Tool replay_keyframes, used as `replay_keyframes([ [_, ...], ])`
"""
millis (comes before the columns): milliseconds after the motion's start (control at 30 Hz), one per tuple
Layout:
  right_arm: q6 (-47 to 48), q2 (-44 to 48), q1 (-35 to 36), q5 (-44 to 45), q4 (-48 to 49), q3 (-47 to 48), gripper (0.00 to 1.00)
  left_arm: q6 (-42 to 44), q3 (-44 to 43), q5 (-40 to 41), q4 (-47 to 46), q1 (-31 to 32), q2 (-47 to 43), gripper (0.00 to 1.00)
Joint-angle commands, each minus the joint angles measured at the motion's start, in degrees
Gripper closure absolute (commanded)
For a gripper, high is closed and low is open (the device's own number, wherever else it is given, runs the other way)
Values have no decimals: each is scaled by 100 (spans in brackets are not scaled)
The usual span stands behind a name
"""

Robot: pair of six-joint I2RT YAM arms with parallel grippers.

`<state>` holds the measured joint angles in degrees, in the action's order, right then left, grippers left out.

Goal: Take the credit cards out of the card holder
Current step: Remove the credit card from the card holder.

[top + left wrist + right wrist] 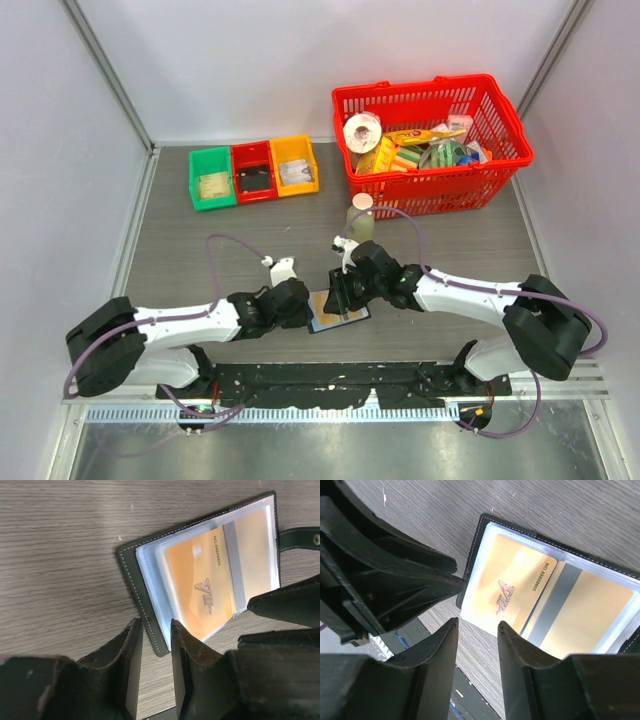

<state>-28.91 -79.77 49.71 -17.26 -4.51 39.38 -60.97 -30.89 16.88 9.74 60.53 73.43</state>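
The black card holder (pixel 352 318) lies open on the table between my two grippers. Its clear sleeves hold a yellow-orange credit card (pixel 200 587) marked VIP, with a second card (pixel 592 617) beside it showing a grey stripe. My left gripper (pixel 156 622) is open, its tips over the holder's black stitched corner (pixel 131 567), with bare table showing between the fingers. My right gripper (pixel 477 623) is open and empty, its tips at the sleeve's near edge by the VIP card (pixel 507 587). In the top view the left gripper (pixel 303 305) and right gripper (pixel 342 297) almost meet over the holder.
A red basket (pixel 432 140) full of groceries stands at the back right. Green (pixel 212 178), red (pixel 253 172) and orange (pixel 295 165) trays sit at the back left. A small pale bottle (pixel 360 215) stands behind the right gripper. A black mounting strip (pixel 330 378) runs along the near edge.
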Motion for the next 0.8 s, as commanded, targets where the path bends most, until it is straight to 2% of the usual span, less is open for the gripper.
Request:
replay_keyframes([
  [0, -62, 198, -75, 100, 346, 45, 57, -328, 197, 526, 55, 2, -671, 68],
  [200, -378, 163, -436, -269, 1127, -465, 58, -153, 251, 246, -330, -85, -962, 67],
  [400, -791, -126, -647, -524, 2085, -887, 58, 41, 215, -536, -1324, -270, -304, 73],
  [767, -1082, -548, -814, -744, 3061, -1485, 61, -679, 812, -599, -1659, -428, 338, 85],
])
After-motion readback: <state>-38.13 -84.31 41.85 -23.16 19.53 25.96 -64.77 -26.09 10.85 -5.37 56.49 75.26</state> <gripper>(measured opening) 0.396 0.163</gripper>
